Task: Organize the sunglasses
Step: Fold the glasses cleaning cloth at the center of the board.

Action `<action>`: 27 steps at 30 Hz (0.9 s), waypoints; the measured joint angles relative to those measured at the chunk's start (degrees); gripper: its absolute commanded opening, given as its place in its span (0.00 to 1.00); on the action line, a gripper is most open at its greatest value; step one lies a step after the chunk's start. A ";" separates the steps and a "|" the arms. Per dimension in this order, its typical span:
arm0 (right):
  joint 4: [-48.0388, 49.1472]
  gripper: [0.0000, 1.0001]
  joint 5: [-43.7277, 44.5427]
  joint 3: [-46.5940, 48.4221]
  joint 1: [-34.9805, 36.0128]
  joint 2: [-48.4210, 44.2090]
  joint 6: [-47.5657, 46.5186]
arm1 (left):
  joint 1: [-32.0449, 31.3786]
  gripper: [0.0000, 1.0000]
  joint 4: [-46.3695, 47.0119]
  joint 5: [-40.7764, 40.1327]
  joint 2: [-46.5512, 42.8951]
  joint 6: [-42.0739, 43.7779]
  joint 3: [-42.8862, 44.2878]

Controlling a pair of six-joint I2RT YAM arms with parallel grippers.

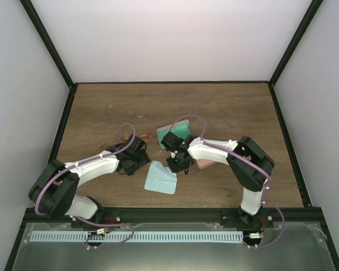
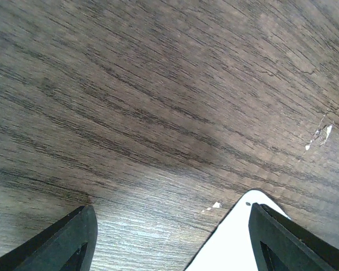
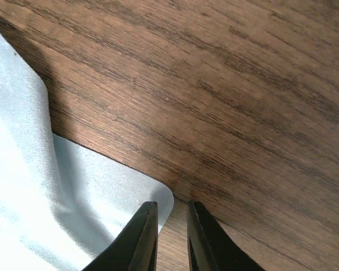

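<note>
the orange-lensed sunglasses (image 1: 146,136) lie loose on the tabletop (image 1: 226,107), just past both wrists and roughly between them, and neither hand is touching them. you won't find the second pair in any view; it may be hidden under an arm. judging by this, the task is at an early stage: no pair is put away, a pink case (image 1: 205,164) sits part-covered under the right arm, and picking up, wiping or casing the glasses is all left to do. your right hand (image 3: 172,210) is low over the corner of the light blue cloth (image 3: 34,186), its fingers (image 3: 144,240) drawn almost together with only a thin slit between them. the cloth corner lies right at that slit, but you can't tell whether it is pinched. your left hand (image 2: 170,220) is spread wide and empty over bare wood, with a pale cloth corner just beside one finger. both hands are near the sunglasses but on the nearer side of them, busy with the cloth instead.
</note>
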 measured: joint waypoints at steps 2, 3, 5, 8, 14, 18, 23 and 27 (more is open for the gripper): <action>-0.20 0.10 0.20 0.26 0.07 0.17 -0.20 | 0.00 0.75 0.00 0.00 0.00 0.00 0.00; -0.31 0.07 0.37 0.46 0.15 0.31 -0.44 | 0.00 0.76 0.00 0.02 0.00 0.02 0.00; -0.39 0.02 0.83 0.85 0.50 0.72 -0.70 | 0.00 0.75 0.00 0.02 0.00 0.04 -0.02; -0.61 0.01 1.57 1.92 1.22 1.57 -0.87 | 0.00 0.76 0.02 0.02 0.00 0.07 -0.04; -0.66 0.01 2.71 2.40 1.88 1.92 -0.76 | 0.04 0.75 0.22 0.00 -0.02 0.09 -0.22; -0.72 0.01 3.30 2.43 1.88 1.88 -0.35 | 0.04 0.76 0.59 0.04 -0.28 0.11 -0.52; -1.75 0.01 5.05 2.43 1.68 1.70 0.52 | 0.07 0.75 0.72 0.20 -0.28 0.35 -0.57; -2.45 0.01 6.27 2.12 1.18 1.38 0.96 | 0.07 0.75 0.74 0.24 -0.31 0.63 -0.59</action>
